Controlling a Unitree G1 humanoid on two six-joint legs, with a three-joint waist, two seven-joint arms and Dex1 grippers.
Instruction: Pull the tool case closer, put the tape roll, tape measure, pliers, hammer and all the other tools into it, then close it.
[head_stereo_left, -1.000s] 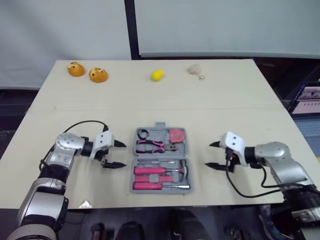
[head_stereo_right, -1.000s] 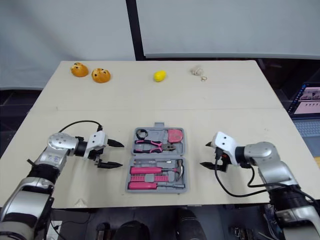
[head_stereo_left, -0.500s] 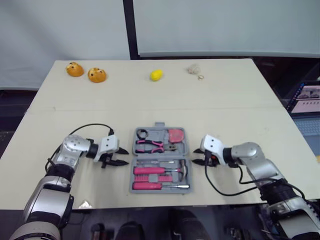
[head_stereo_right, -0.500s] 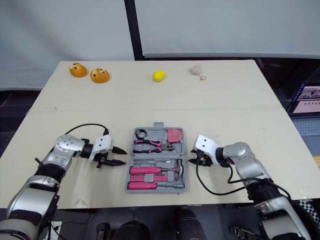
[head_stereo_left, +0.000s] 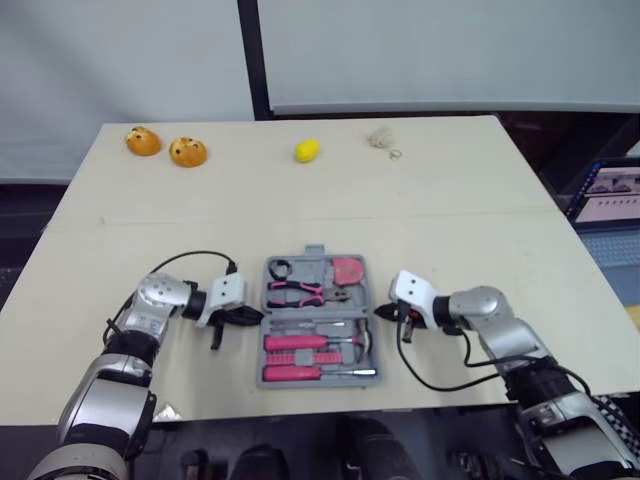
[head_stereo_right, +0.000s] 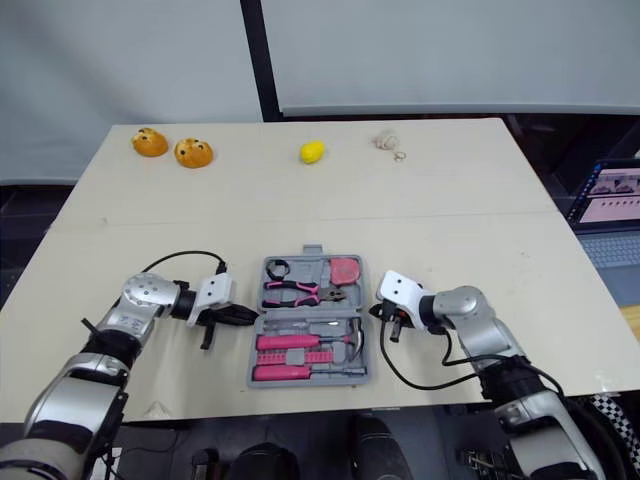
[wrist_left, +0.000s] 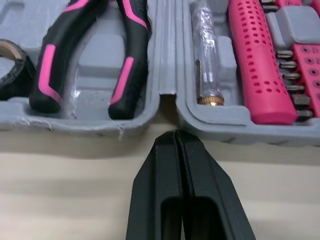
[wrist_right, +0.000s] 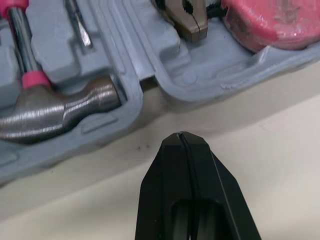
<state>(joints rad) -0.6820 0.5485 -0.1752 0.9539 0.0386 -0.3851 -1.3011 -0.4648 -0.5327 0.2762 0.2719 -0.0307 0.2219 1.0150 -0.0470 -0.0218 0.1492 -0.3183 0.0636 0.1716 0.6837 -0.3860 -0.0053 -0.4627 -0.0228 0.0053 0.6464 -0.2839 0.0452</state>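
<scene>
Head views bright; light even, diffuse, from above. Table (head_stereo_left: 450, 200) evenly lit, no hot spots. Surroundings past table's side and near edges mostly dark. Laptop screen (head_stereo_left: 612, 190) glows at right edge. Shadows soft and short: faint patch under left gripper (head_stereo_left: 256, 318), same under right gripper (head_stereo_left: 380, 314). Wrist views: soft dark band on table along tool case (wrist_left: 90, 122) rim. Glints on hammer (wrist_right: 55, 117) head, clear screwdriver (wrist_left: 205, 30) handle, pliers (wrist_left: 126, 70) grips. Black fingers (wrist_right: 160, 190) matte, faint sheen only.
</scene>
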